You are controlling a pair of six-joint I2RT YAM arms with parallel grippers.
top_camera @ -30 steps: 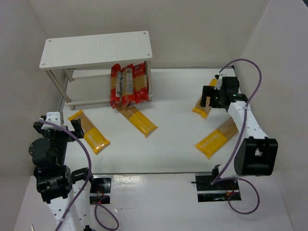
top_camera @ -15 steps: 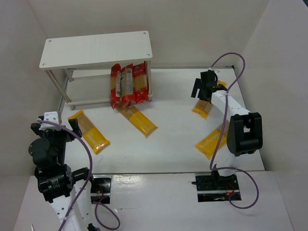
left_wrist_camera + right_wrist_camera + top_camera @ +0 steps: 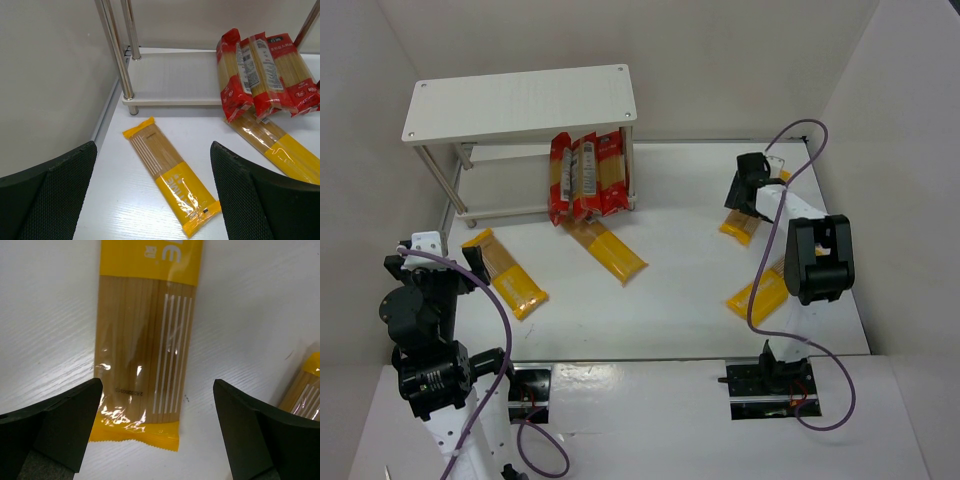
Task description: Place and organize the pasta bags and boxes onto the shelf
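Black right gripper [image 3: 157,422] stands wide open and empty over a yellow spaghetti pack [image 3: 145,340] lying flat on the white table [image 3: 680,220], far right. Nearer, the left gripper [image 3: 155,192] is also spread, holding nothing, near another yellow pack [image 3: 170,180] just before the white shelf [image 3: 520,100]. Three red-edged bags [image 3: 588,178] rest on its lower tier.

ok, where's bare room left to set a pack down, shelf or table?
Shelf top board is all bare. Lower tier is bare left of the red-edged bags. On the table, a wide patch lies between the centre yellow pack and the near-right pack. Crowded: the shelf's right front corner, where bags overlap that centre pack.
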